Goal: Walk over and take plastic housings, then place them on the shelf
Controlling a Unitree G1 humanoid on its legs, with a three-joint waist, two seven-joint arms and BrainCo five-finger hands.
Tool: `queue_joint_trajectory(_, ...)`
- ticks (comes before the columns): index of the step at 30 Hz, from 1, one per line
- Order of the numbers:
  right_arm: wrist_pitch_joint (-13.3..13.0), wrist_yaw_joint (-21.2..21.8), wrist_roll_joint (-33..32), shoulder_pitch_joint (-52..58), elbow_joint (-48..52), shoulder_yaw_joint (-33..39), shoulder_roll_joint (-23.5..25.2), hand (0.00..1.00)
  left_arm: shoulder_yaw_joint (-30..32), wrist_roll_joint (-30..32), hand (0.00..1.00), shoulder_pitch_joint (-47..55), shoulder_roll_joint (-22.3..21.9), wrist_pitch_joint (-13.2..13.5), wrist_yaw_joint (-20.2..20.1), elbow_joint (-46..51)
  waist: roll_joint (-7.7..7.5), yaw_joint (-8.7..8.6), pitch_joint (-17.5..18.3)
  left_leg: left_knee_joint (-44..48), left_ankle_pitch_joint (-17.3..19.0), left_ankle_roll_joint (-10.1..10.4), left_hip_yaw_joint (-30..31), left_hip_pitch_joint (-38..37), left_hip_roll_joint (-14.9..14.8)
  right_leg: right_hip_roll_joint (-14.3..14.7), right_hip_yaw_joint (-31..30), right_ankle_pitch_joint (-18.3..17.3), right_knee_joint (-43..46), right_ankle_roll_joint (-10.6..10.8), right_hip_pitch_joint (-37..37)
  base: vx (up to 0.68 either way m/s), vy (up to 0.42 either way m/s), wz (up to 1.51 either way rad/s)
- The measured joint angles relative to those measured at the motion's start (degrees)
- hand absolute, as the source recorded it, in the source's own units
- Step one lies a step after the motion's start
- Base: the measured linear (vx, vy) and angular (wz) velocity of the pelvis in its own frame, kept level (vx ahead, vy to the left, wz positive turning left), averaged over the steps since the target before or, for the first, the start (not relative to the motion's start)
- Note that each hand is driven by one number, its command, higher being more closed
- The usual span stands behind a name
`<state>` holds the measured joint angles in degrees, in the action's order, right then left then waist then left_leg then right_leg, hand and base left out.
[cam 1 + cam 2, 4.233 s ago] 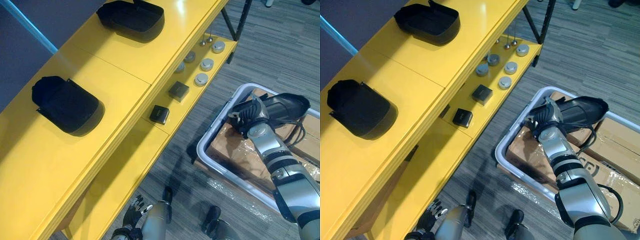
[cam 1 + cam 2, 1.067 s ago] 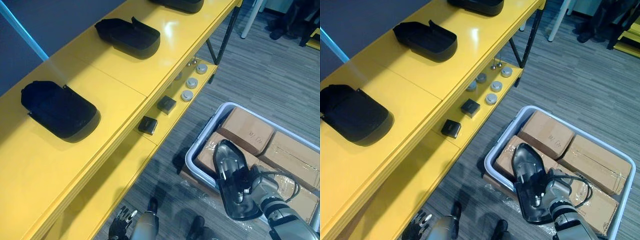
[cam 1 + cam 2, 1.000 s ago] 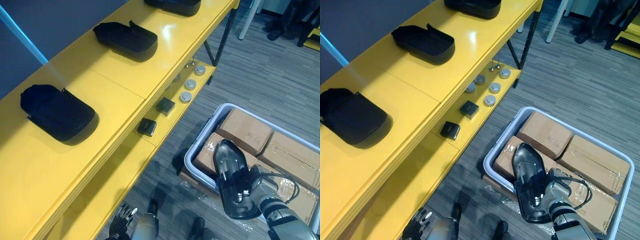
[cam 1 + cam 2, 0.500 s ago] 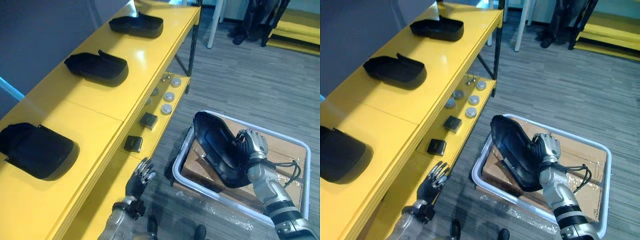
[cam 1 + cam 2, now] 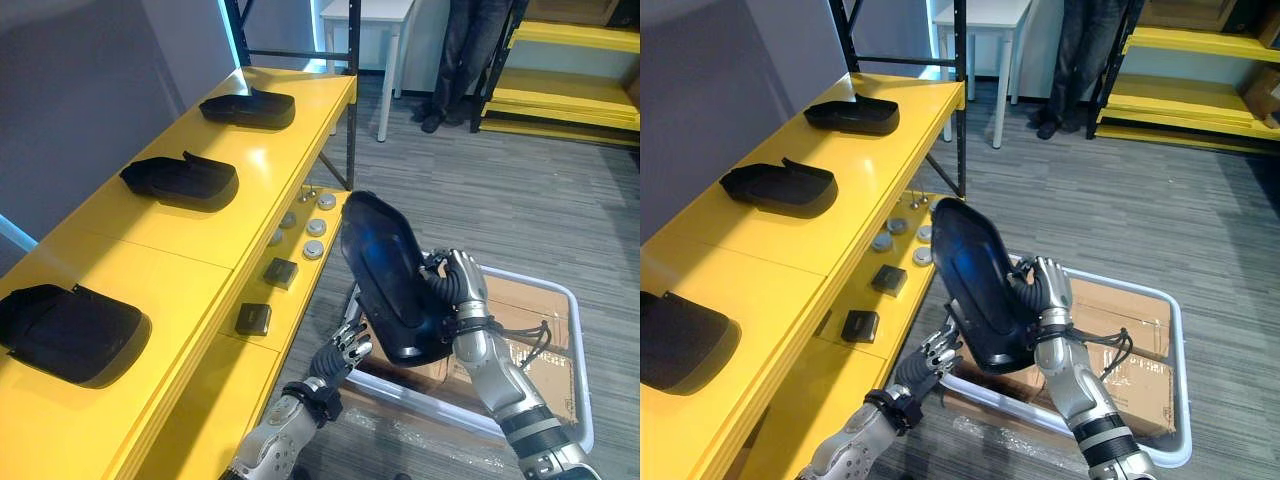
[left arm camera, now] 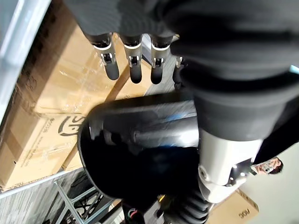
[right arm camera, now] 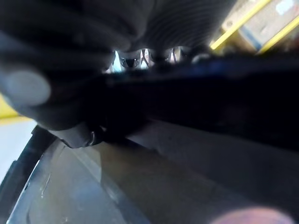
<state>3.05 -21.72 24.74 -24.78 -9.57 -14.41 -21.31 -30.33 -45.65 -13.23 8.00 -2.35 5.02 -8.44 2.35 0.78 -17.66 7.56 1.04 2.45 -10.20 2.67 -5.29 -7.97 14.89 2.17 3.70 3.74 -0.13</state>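
The housing (image 5: 385,275) is now up out of the bin (image 5: 575,340) and stands on end in the air just off the shelf's (image 5: 270,170) front edge, my right hand (image 5: 460,295) curled round its rim. A second ago it hung low over the bin, and my left hand (image 5: 345,348) has come up beneath it, fingers straight and spread, so I judge the pick done and the carry to the shelf next. Three more housings (image 5: 185,180) lie in a row on the shelf's top, and on its lower board sit two black blocks (image 5: 280,272) and five round discs (image 5: 313,228).
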Motion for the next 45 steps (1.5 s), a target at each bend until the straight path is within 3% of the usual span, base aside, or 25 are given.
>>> queue_joint_trajectory(6,-2.09,1.69,-1.94,0.14,0.02,-4.26,3.19,1.0,0.08,2.48,0.0,-2.03,-0.98,1.62,9.41,-2.13,-0.24,0.0,0.45,-2.03,-1.77,-0.02,-0.21,-0.58,-0.23,0.6,-0.1,1.28,-1.22,-0.39,0.07,-0.06,-0.001,-0.02)
queue_joint_trajectory(8,-2.19,2.15,-2.33,0.19,0.03,-4.56,4.23,1.0,0.46,2.48,0.0,-2.05,-0.98,1.82,10.61,-2.74,-0.27,0.01,0.55,-2.54,-2.16,-0.02,-0.18,-0.8,-0.24,0.66,-0.06,1.34,-1.23,-0.44,0.09,-0.04,0.001,0.01)
queue_joint_trajectory(9,-2.48,2.61,-3.28,0.46,0.05,-4.91,4.91,1.0,0.65,2.47,1.0,-2.04,-0.98,2.41,11.32,-2.93,-0.37,0.05,0.68,-3.07,-2.51,-0.05,-0.04,-0.87,-0.22,0.69,0.09,1.39,-1.29,-0.47,0.06,-0.03,0.001,0.05)
queue_joint_trajectory(13,-3.99,2.67,-5.37,2.28,0.06,-4.96,5.65,1.0,1.39,2.59,1.0,-2.01,-0.9,3.78,12.4,-2.93,-1.05,0.14,1.29,-3.46,-2.88,0.04,0.53,-0.89,-0.18,0.73,0.37,1.4,-1.5,-0.48,0.27,-0.01,0.002,0.07)
queue_joint_trajectory(18,-7.71,0.78,-6.5,5.35,0.04,-6.22,5.58,1.0,2.08,4.13,1.0,-1.98,-0.58,4.05,12.88,-2.91,-1.81,0.08,2.97,-3.57,-2.92,0.09,1.77,-0.96,-0.05,0.85,2.01,1.66,-3.23,-0.46,1.84,0.02,-0.002,0.14)
queue_joint_trajectory(23,-10.47,-0.96,-7.72,7.93,1.35,-8.3,5.51,1.0,3.04,4.08,1.0,-1.01,-0.54,7.13,15.48,-2.92,-1.82,0.07,3.4,-3.71,-3.13,0.05,3.51,-0.49,0.75,0.03,6.24,1.19,-3.33,-0.29,3.76,0.0,0.005,0.37)
queue_joint_trajectory(25,-10.96,-2.36,-8.62,10.03,2.79,-8.29,5.52,1.0,2.74,4.4,1.0,-0.67,-1.03,7.94,15.44,-2.79,-1.86,-0.38,3.78,-2.87,-2.25,-1.0,-2.65,0.6,-0.45,-1.4,11.22,0.51,-2.84,0.36,5.37,0.0,0.017,1.26)
queue_joint_trajectory(26,-11.24,-3.66,-8.62,10.63,3.27,-8.26,5.51,1.0,2.5,4.53,1.0,-0.54,-1.34,8.06,14.99,-2.45,-1.81,-1.12,3.82,-0.53,-2.33,-1.42,-9.53,1.57,-2.33,-2.76,15.65,-0.75,-0.99,1.13,6.31,0.05,0.021,1.81)
queue_joint_trajectory(27,-11.99,-5.06,-8.58,11.04,3.5,-8.27,5.69,0.0,2.55,4.93,1.0,-0.29,-1.47,8.15,14.49,-1.85,-1.88,-1.11,3.8,0.91,-3.34,-2.4,-11.66,2.48,-2.69,-4.83,19.07,-3.06,2.97,2.39,6.36,0.07,0.034,1.7)
queue_joint_trajectory(29,-13.3,-6.51,-8.43,11.9,3.56,-8.96,7.31,0.0,3.22,6.61,1.0,1.3,-1.26,8.35,13.75,-0.13,-2.54,1.36,4.11,-0.03,-3.46,-3.07,-9.5,2.08,0.39,-8.65,21.32,-5.44,8.11,3.53,6.12,0.08,0.175,1.06)
queue_joint_trajectory(31,-15.84,-7.45,-8.54,11.99,3.73,-10.9,9.09,0.0,6.21,8.77,1.0,3.96,-1.04,8.43,12.84,4.51,-2.43,1.87,4.28,-2.12,-2.75,-4.03,-7.07,1.51,3.15,-12.91,21.96,-6.25,15.95,3.49,4.5,0.06,0.233,0.8)
queue_joint_trajectory(32,-16.88,-7.68,-8.61,11.91,4.15,-11.77,10.3,0.0,8.17,10.74,1.0,5.71,-0.19,8.43,12.07,8.01,-2.46,2.14,4.28,-3.24,-2.94,-4.63,-6.23,0.81,4.34,-15.87,21.13,-5.66,23.27,1.99,1.95,0.06,0.309,0.62)
queue_joint_trajectory(33,-17.62,-8.68,-8.68,12.52,4.42,-12.64,10.69,0.0,9.51,13.58,1.0,6.99,0.67,8.43,11.13,10.77,-2.47,2.38,4.28,-3.63,-2.71,-5.12,-4.32,-0.14,5.27,-17.9,17.37,-3.52,30.87,-2.27,-0.68,0.06,0.303,0.67)
queue_joint_trajectory(34,-18.08,-9.34,-8.77,13.47,4.52,-12.97,10.87,0.0,9.9,15.27,1.0,7.59,1.22,8.41,10.77,12.09,-2.46,2.32,4.26,-3.62,-2.59,-5.38,-3.08,-0.7,5.59,-18.1,14.26,-2.04,34.15,-4.12,-1.93,0.07,0.162,0.99)
queue_joint_trajectory(36,-19.17,-10.29,-9.91,17.57,6.53,-13.21,11.31,0.0,10.45,21.36,1.0,8.87,3.26,8.42,9.06,15.94,-2.49,1.5,4.36,-3.79,-2.35,-5.77,3.74,-2.19,6.1,-14.3,6.34,-7.5,41.51,-0.05,-4.33,0.09,0.004,1.42)
queue_joint_trajectory(38,-20.18,-10.63,-10.39,19.32,6.87,-13.04,11.23,0.0,10.88,25.51,1.0,8.89,4.22,8.49,8.28,17.9,-2.91,1.33,4.61,-3.85,-2.36,-5.78,8.66,-2.46,7.26,-10.7,3.19,-10.9,38.81,1.65,-5.37,0.09,-0.073,1.36)
queue_joint_trajectory(41,-20.06,-11.39,-11.15,22.71,6.7,-12.7,11.01,0.0,10.79,27.38,1.0,7.86,5.0,10.31,7.84,18.2,-3.07,-0.45,4.78,-3.3,-2.45,-5.93,16.84,-2.37,9.53,-4.6,-6.97,-12.93,29.5,2.03,-5.9,0.08,-0.134,1.69)
queue_joint_trajectory(42,-20.01,-11.54,-11.23,25.95,6.64,-12.59,10.92,0.0,10.95,26.66,1.0,7.72,5.06,13.17,7.58,19.05,-3.63,-0.82,5.48,-2.52,-2.54,-5.97,20.01,-1.75,10.92,-3.17,-9.86,-12.39,24.31,1.78,-5.43,0.05,-0.194,1.59)
queue_joint_trajectory(44,-19.98,-11.36,-12.26,27.8,6.58,-12.67,11.19,0.0,11.97,25.95,1.0,8.13,5.07,16.2,7.6,21.45,-5.62,0.21,6.32,-1.73,-1.94,-5.15,21.78,-1.26,13.08,-4.11,-9.11,-9.11,18.64,0.06,-4.83,0.04,-0.213,0.96)
queue_joint_trajectory(45,-20.0,-10.81,-12.82,27.36,6.68,-12.68,11.08,0.0,13.37,25.39,1.0,10.15,3.74,17.9,7.96,23.87,-5.23,0.7,6.96,0.27,-0.36,-4.47,22.09,-0.02,13.12,-4.48,-7.6,-10.53,15.33,1.86,-2.77,0.06,-0.199,0.41)
